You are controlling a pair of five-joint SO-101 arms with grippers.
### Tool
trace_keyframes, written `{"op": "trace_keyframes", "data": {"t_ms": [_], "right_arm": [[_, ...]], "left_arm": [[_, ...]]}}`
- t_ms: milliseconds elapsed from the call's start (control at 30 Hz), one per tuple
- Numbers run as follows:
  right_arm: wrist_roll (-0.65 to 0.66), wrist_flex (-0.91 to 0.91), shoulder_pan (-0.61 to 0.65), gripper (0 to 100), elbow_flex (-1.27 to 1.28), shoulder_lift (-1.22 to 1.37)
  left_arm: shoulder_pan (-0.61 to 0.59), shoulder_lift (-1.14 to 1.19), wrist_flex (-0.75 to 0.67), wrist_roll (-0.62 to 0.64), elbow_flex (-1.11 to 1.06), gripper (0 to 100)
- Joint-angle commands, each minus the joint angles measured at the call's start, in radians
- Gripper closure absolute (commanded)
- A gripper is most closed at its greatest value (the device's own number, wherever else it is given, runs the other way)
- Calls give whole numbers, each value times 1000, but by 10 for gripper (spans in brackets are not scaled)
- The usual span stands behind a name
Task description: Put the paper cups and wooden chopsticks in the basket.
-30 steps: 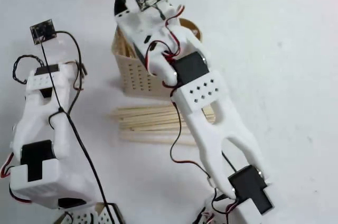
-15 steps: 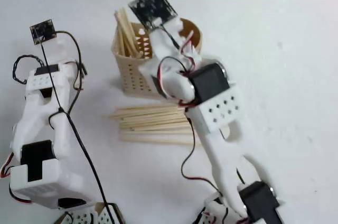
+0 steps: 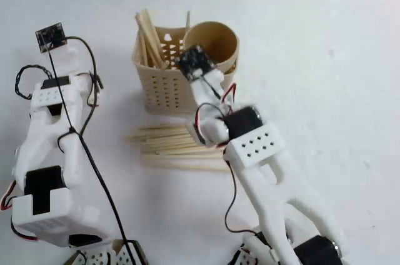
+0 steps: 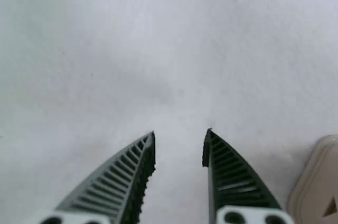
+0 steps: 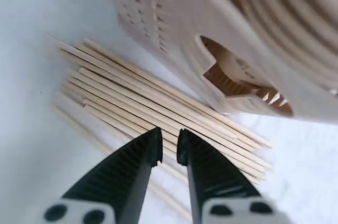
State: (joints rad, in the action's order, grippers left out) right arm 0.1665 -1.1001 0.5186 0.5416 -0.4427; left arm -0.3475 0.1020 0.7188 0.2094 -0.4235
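A perforated cream basket (image 3: 161,87) stands at the table's middle back, with a paper cup (image 3: 215,40) and some wooden chopsticks (image 3: 149,32) leaning inside it. More chopsticks (image 3: 172,146) lie in a loose pile on the table just in front of it. My right gripper (image 5: 169,139) hovers over this chopstick pile (image 5: 132,108), fingers a narrow gap apart and holding nothing, with the basket wall (image 5: 174,39) just beyond. My left gripper (image 4: 179,137) is open over bare white table, with a basket corner (image 4: 317,182) at its side.
The left arm (image 3: 53,115) rests folded at the table's left with loose black and red cables around it. The right arm (image 3: 256,152) stretches from the front edge to the pile. White table lies free to the right of the basket.
The right arm has pulled back from above the basket and come down over the pile on the table. Chopsticks and the cup in the basket are now uncovered. The left arm has kept still.
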Motion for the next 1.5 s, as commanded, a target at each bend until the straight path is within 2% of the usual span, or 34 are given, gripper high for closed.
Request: {"op": "trace_keyframes", "data": {"t_ms": [0,133,233,500,1167,1333,1467], "right_arm": [[147,97,10,939,95,-53],[305,107,22,939,163,-51],[351,134,24,939,224,-51],[350,312,24,939,365,-59],[348,312,48,940,384,-61],[348,386,84,986,465,-73],[348,409,81,983,516,-166]], "left_arm": [[5,-27,-17,8,5,835],[5,-27,-18,8,9,835],[5,-27,-18,8,9,835],[7,-27,-18,8,8,835],[5,-27,-18,6,6,835],[5,-27,-18,6,6,835],[5,-27,-18,6,8,835]]}}
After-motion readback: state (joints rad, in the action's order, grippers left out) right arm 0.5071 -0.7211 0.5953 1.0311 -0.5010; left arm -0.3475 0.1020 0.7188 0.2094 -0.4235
